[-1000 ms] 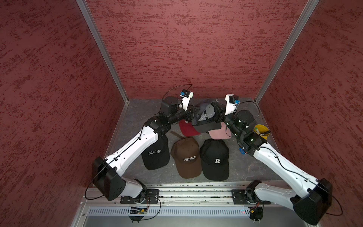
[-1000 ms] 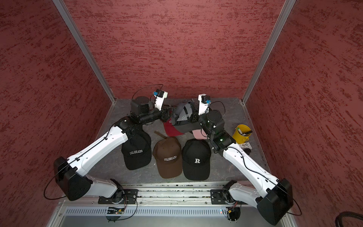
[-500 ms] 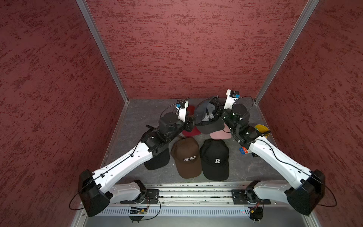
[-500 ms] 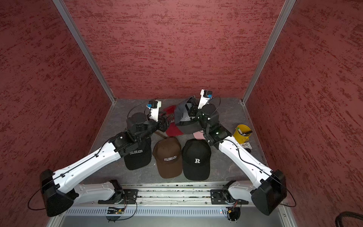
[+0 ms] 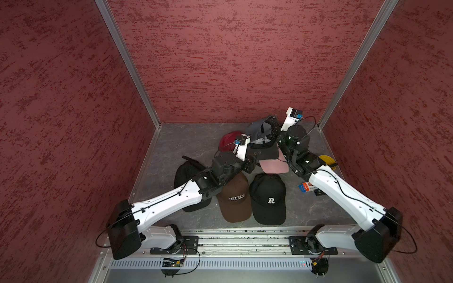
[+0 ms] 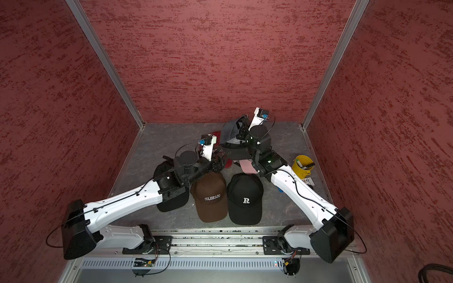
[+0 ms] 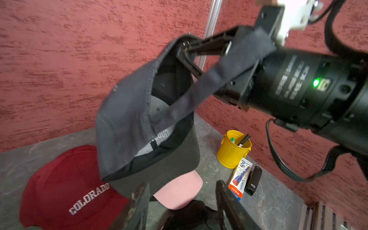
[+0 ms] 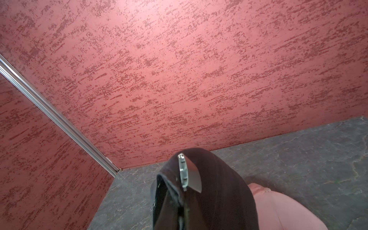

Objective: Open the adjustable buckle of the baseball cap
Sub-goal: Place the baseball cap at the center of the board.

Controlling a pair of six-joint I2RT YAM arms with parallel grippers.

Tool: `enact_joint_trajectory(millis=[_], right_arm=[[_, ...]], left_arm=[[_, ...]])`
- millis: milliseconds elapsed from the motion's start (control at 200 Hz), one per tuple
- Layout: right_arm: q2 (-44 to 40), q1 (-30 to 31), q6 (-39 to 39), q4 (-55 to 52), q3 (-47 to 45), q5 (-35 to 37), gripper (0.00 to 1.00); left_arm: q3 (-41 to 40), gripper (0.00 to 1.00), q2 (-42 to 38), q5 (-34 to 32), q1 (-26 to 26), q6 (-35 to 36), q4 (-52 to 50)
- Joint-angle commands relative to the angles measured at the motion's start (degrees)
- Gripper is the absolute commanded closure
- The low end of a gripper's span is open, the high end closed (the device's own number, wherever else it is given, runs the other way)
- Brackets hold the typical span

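The right gripper [image 7: 186, 49] is clamped on the rear edge of the grey cap [image 7: 123, 123], holding its back end high so the crown hangs with its hollow side turned toward the left arm (a hold that seems meant to offer the closure to a second gripper). Just past the pinched fingers, the right wrist view shows the metal buckle [image 8: 182, 173]. Whether it has been released cannot be told. The strap [image 7: 219, 75] trails back across the gripper's body. Below, the left gripper [image 7: 182, 184] points nearly level toward the hanging cap, its jaws partly apart with nothing between them. Beneath the hanging brim, a red cap [image 7: 65, 189] and a pink cap [image 8: 278, 209] lie on the table [image 7: 278, 199]. A yellow bucket [image 7: 231, 153] stands near the side wall.
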Motion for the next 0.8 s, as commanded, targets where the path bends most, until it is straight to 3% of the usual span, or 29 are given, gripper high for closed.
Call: enact_joint_trajectory(millis=[0, 155, 371, 626, 796], right_arm=[[-0.73, -0.17, 1.68, 0.65, 2.44, 1.12, 1.0], [-0.45, -0.15, 3.78, -1.99, 4.7, 2.84, 1.0], [-0.82, -0.14, 8.58, -5.41, 5.84, 6.54, 1.0], [-2.29, 0.02, 15.56, -8.66, 5.25, 10.29, 1.0], [-2.56, 0.15, 17.47, -9.89, 5.19, 11.17, 1.0]], left_arm=[[-0.91, 0.44, 3.83, 1.72, -0.91, 0.73, 7.96], [-0.04, 0.42, 11.64, 5.04, -1.74, 0.97, 17.94], [3.82, 0.38, 22.86, 4.61, -3.11, 0.08, 27.77], [9.07, 0.32, 30.81, -4.93, -5.21, 2.59, 34.43], [12.45, 0.28, 34.51, -6.6, -5.7, 4.28, 34.64]])
